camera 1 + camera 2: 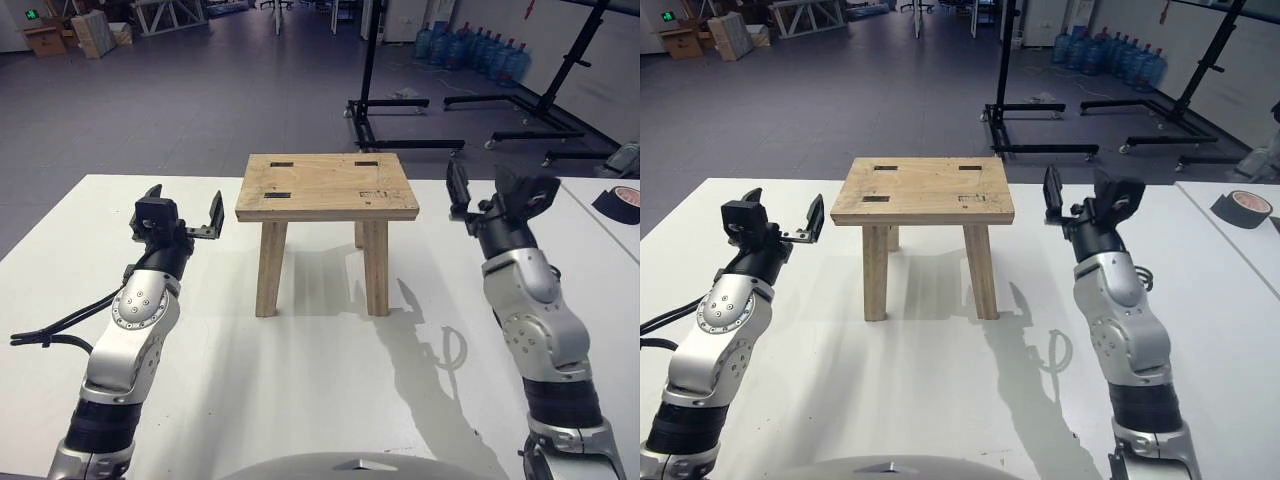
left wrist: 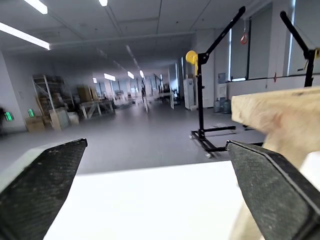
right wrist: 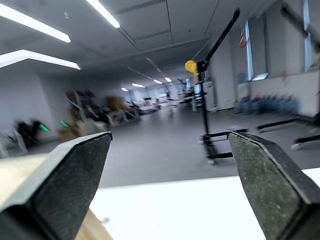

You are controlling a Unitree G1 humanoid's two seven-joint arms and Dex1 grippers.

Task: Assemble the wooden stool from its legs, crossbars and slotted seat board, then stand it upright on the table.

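The wooden stool [image 1: 327,187] stands upright on the white table [image 1: 300,390], its slotted seat board on top and its legs [image 1: 269,268] on the surface. My left gripper [image 1: 183,214] hovers open just left of the seat, nothing between its fingers [image 2: 270,185]. My right gripper [image 1: 490,191] hovers open to the right of the seat, also holding nothing. In the left wrist view the seat's edge [image 2: 280,112] shows beside one finger; in the right wrist view a corner of the seat [image 3: 15,175] shows behind the finger [image 3: 65,175].
A roll of black tape [image 1: 617,199] lies on the neighbouring table at the far right. Black stands on wheels [image 1: 400,110] and blue water bottles [image 1: 470,45] are on the floor beyond the table's far edge.
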